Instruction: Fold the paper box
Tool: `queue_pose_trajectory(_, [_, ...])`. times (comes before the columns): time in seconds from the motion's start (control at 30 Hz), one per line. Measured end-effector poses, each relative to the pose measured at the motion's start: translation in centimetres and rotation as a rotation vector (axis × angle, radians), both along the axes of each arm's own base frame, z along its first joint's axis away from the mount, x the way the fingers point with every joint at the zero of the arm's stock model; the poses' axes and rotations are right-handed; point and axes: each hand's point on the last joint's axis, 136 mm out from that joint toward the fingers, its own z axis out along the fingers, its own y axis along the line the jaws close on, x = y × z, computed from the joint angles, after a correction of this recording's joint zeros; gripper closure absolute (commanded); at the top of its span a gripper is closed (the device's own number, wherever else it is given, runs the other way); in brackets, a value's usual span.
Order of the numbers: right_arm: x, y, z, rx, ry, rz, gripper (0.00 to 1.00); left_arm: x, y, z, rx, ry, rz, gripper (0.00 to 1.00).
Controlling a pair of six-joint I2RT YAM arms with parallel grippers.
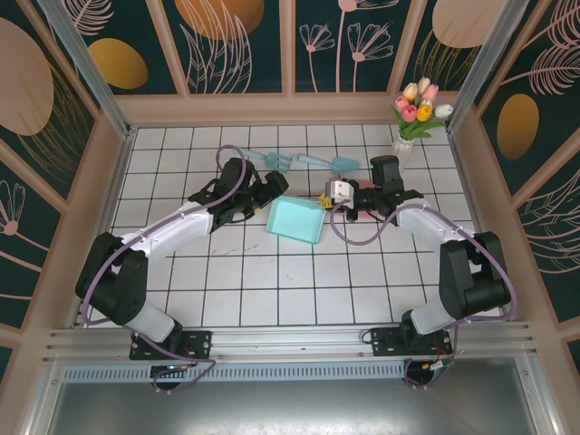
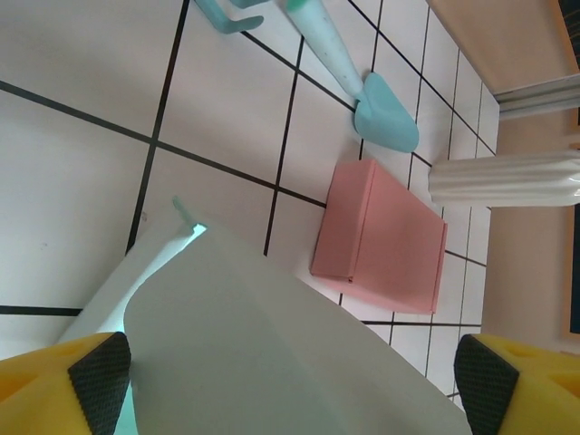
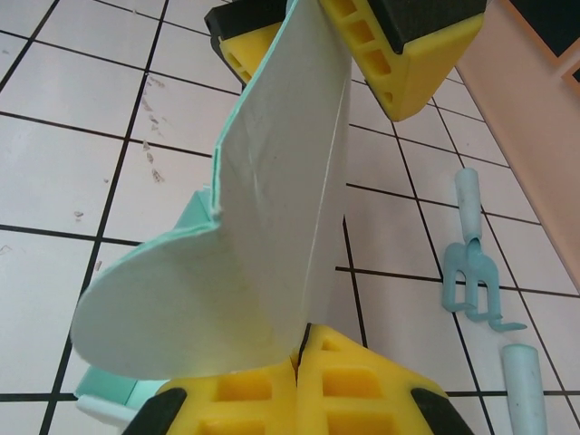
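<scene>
Right tool (image 3: 301, 352) pinched raised flap (image 3: 272, 227) of paper box (image 1: 297, 220); left tool (image 2: 294, 376) spread wide, same flap between its jaws. Box sat on surface (image 1: 272, 290) between both tools. Risk: opposing pulls might tear flap or drag box askew.

Bright, even light from above; soft shadows, mostly sharp pictures.
The white tiled table (image 1: 290, 290) is lit evenly from overhead, and the shadows on it are faint with soft edges. In the left wrist view the white vase (image 2: 507, 178) is clearly seen. The paper box (image 2: 272, 353), very close to the lens there, looks grey and a little soft. In the right wrist view its raised flap is dull on the shaded face, while the tiles behind are clear and bright.
</scene>
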Motion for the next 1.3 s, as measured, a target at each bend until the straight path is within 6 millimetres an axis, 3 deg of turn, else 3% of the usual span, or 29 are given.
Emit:
queue_pose_trajectory(0.27, [-0.1,0.2,-1.5,-0.051,0.001,0.003,0.97,-0.8,-1.5,-0.2,-0.008,0.001,-0.028,0.33])
queue_pose_trajectory(0.37, [-0.1,0.3,-1.8,-0.072,-0.008,0.003,0.94,-0.8,-1.3,-0.8,0.013,0.0,-0.026,0.35])
queue_pose_trajectory(0.47, [-0.4,0.5,-2.4,-0.105,-0.011,0.004,0.83,-1.2,-0.8,-1.9,0.04,0.005,-0.024,0.35])
queue_pose_trajectory(0.67, [-1.1,0.7,-4.0,-0.192,-0.003,0.003,0.77,-2.4,0.2,-4.8,0.09,0.031,-0.022,0.4])
queue_pose_trajectory(0.8, [-1.2,0.5,-4.8,-0.241,-0.007,-0.005,0.66,-3.2,0.7,-6.1,0.108,0.05,-0.025,0.42])
queue_pose_trajectory(1.0, [-1.5,-0.2,-5.5,-0.325,-0.009,-0.039,0.58,-3.9,0.9,-7.2,0.138,0.055,-0.022,0.44])
queue_pose_trajectory(1.13, [-1.5,-1.1,-4.6,-0.36,-0.032,-0.081,0.51,-4.3,1.9,-8.2,0.166,0.06,0.003,0.43])
queue_pose_trajectory(1.3, [-1.7,-1.5,-1.0,-0.317,-0.08,-0.147,0.47,-5.0,2.7,-9.2,0.188,0.08,0.016,0.42])
